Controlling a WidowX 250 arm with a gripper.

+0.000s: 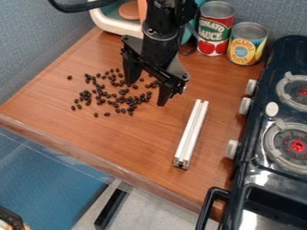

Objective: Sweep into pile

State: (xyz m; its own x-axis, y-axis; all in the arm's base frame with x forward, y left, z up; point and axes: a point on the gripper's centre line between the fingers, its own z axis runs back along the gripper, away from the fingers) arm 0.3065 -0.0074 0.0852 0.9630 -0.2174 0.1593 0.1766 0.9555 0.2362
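Walls in blue-grey, one along the left (36, 49) and one at the far side (258, 11), around a brown wooden table (114, 152). Along the right, a dark stove (243, 179) with two burners (297, 146) in sight, both red at the centre, and pale knobs (233, 149) down the side facing the table. At the near left corner of the stove, a black handle (207, 209). Below the table's near edge, a blue surface (48, 188) and, to the right of it, a pale grey one (146, 206).

On the far left part of the table, dark beans (123, 91) in a loose, uneven scatter, closer together toward the middle, with a few strays around the edges. Over the right side of the scatter, the black hand (146, 94), pointing down with fingers spread apart and nothing between them. To the right of the beans and hand, and apart from both, a white bar (192, 132) lying lengthwise on the table, slanting from its far end down to a dark near end.

Toward the far right, beyond the bar, a red-and-green can (214, 29) upright beside a yellow can (246, 44), also upright. At the far left, behind the arm, a white-rimmed tub (103, 20) with a round brown thing (129, 10) in it.
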